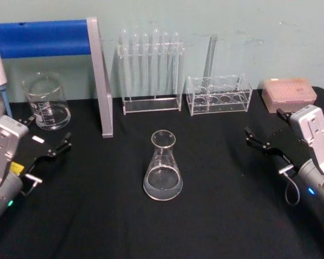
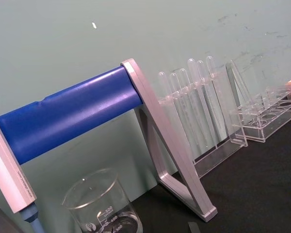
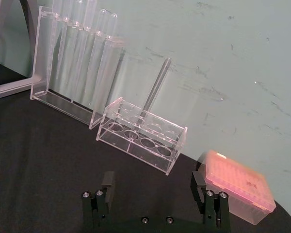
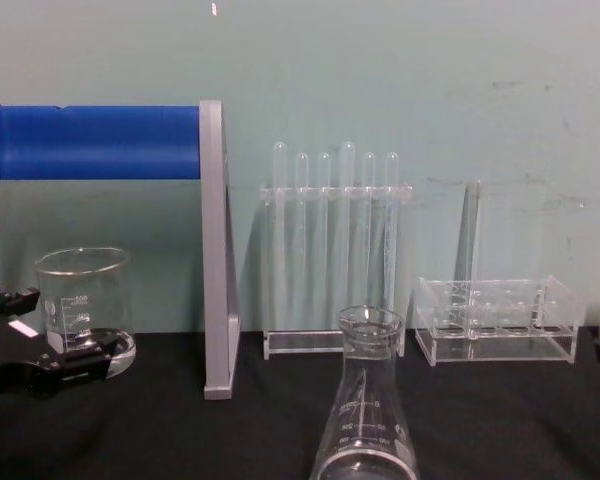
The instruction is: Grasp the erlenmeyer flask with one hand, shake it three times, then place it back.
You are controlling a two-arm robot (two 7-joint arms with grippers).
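The erlenmeyer flask [image 1: 163, 167] is clear glass and stands upright on the black table [image 1: 216, 216] at the centre, with nothing touching it. The chest view shows its neck and rim up close [image 4: 368, 400]. My left gripper [image 1: 47, 131] hovers open at the table's left side, well left of the flask and just in front of a beaker; it also appears low at the chest view's left edge [image 4: 42, 332]. My right gripper [image 1: 264, 128] is open at the right side, well right of the flask. Its two black fingers [image 3: 106, 180] stand apart with nothing between them.
A glass beaker [image 1: 47, 102] stands at the back left beside a grey stand with a blue bar [image 1: 100, 81]. Behind the flask are a rack of test tubes [image 1: 151, 70] and a low clear rack [image 1: 218, 94]. A pink tip box [image 1: 289, 93] sits at the back right.
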